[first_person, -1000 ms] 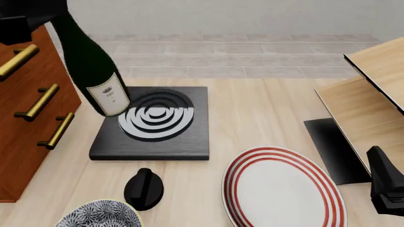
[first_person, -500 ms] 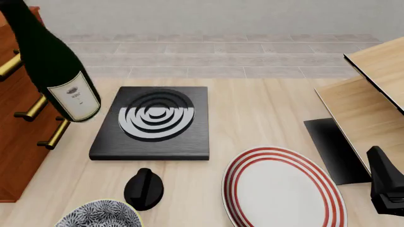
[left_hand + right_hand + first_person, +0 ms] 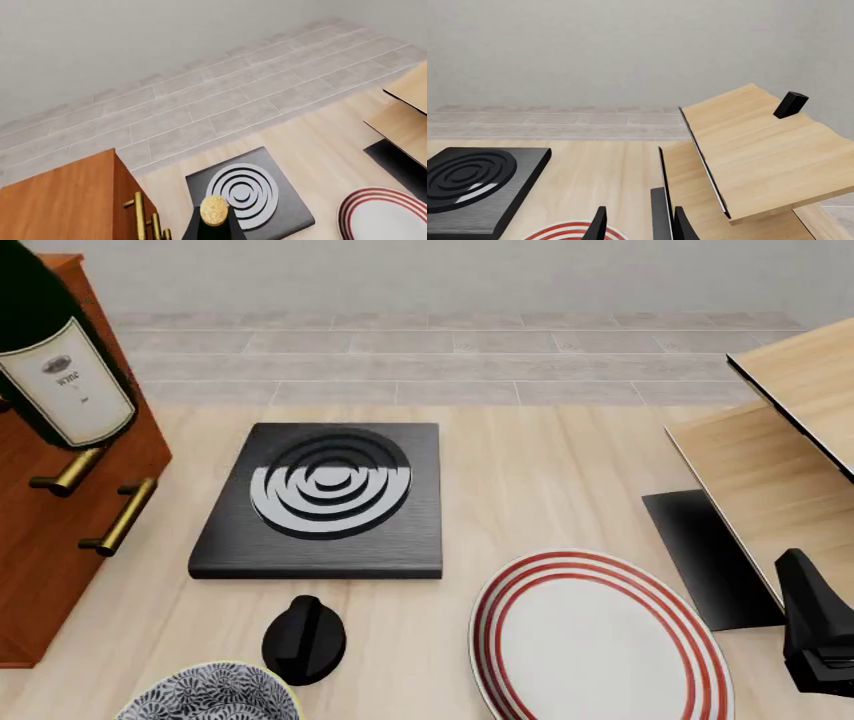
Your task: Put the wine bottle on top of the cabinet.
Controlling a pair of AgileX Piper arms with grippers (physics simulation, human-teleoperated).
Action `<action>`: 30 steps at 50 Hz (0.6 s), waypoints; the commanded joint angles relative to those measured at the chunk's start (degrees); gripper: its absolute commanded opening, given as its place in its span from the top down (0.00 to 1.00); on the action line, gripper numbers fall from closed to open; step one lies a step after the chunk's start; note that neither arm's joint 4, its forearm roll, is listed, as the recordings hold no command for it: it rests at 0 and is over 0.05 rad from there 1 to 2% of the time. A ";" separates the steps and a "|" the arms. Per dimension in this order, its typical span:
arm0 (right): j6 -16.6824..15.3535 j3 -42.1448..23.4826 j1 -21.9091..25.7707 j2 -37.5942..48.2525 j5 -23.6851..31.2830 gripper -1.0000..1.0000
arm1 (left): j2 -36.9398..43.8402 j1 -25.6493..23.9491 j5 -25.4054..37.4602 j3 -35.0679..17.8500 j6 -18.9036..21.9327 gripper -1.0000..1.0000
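- Reddish-brown wood marks the cabinet (image 3: pixel 60 510) at nine o'clock on the tabletop (image 3: pixel 561 480); nothing is seen resting on its top.
- Dark green wine bottle (image 3: pixel 54 350) hangs tilted at ten o'clock, overlapping the cabinet front; lifted clear of the tabletop, placing remains.
- Left hand: carries the bottle.
- Right hand (image 3: pixel 637 222) idles at five o'clock, fingers apart, empty.

Light-wood table (image 3: pixel 534 480) under cabinet (image 3: pixel 54 540), black ringed slab (image 3: pixel 327 502), red-striped plate (image 3: pixel 594 640), patterned bowl (image 3: pixel 207 695), black knob (image 3: pixel 304 638).
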 commanded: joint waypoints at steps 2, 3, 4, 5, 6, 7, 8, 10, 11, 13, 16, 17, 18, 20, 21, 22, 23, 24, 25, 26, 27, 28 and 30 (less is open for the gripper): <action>-0.01 0.00 -0.01 0.00 -0.01 0.00 | 1.46 4.38 2.88 -6.69 0.99 1.00; 0.00 0.00 -0.01 0.00 0.00 0.00 | 1.68 4.78 3.13 -7.15 1.07 1.00; 0.00 0.00 -0.01 0.00 0.00 0.00 | 1.81 5.32 3.11 -7.21 1.50 1.00; -0.02 0.00 0.00 0.00 0.00 0.00 | 1.89 5.47 3.24 -7.36 1.64 1.00; -0.01 0.00 0.00 0.00 -0.01 0.00 | 1.94 5.64 3.27 -7.49 1.88 1.00; -0.01 0.00 0.01 0.00 0.00 0.00 | 2.28 6.56 3.50 -8.16 2.74 1.00; 0.00 0.00 0.00 0.00 0.00 0.00 | 2.54 6.90 3.47 -8.54 2.46 1.00; 0.00 0.00 0.01 0.00 0.00 0.00 | 3.01 7.31 3.81 -9.44 2.30 1.00; -0.01 0.00 0.01 0.00 -0.01 0.00 | 3.37 8.04 3.91 -9.97 2.90 1.00; 0.02 0.00 0.00 0.00 0.00 0.00 | 3.68 8.46 4.05 -10.63 2.74 1.00; -0.01 0.00 0.01 0.00 -0.01 0.00 | 5.02 10.12 5.08 -13.92 2.89 1.00; -0.02 0.00 -0.01 0.00 -0.01 0.00 | 5.37 10.96 5.12 -14.68 2.91 1.00; 0.00 0.00 0.01 0.00 -0.01 0.00 | 5.44 11.52 5.08 -14.50 3.59 1.00; 0.00 0.00 0.00 0.00 0.01 0.00 | 5.22 12.39 4.64 -13.66 4.27 1.00; 0.01 0.00 0.00 0.00 0.00 0.00 | 5.33 12.90 4.54 -14.00 4.08 1.00; 0.00 0.00 0.00 0.00 0.00 0.00 | 5.74 13.56 4.92 -15.12 3.62 1.00; 0.01 0.00 -0.01 0.00 0.01 0.00 | 5.92 14.01 5.04 -15.56 3.84 1.00; 0.00 0.00 -0.01 0.00 0.00 0.00 | 6.09 14.44 5.19 -15.91 4.07 1.00; 0.00 0.00 0.00 0.00 0.01 0.00 | 6.27 14.80 5.40 -16.30 4.05 1.00; 0.00 0.00 0.00 0.00 0.01 0.00 | 6.28 14.80 5.41 -16.32 4.05 1.00; -0.01 0.00 0.01 0.00 -0.01 0.00 | 6.23 15.07 5.28 -16.06 4.10 1.00; -0.01 0.00 0.01 0.00 -0.01 0.00 | 6.12 15.32 5.01 -15.53 4.22 1.00; -0.01 0.00 0.00 0.00 -0.01 0.00 | 6.37 16.11 4.68 -15.34 4.95 1.00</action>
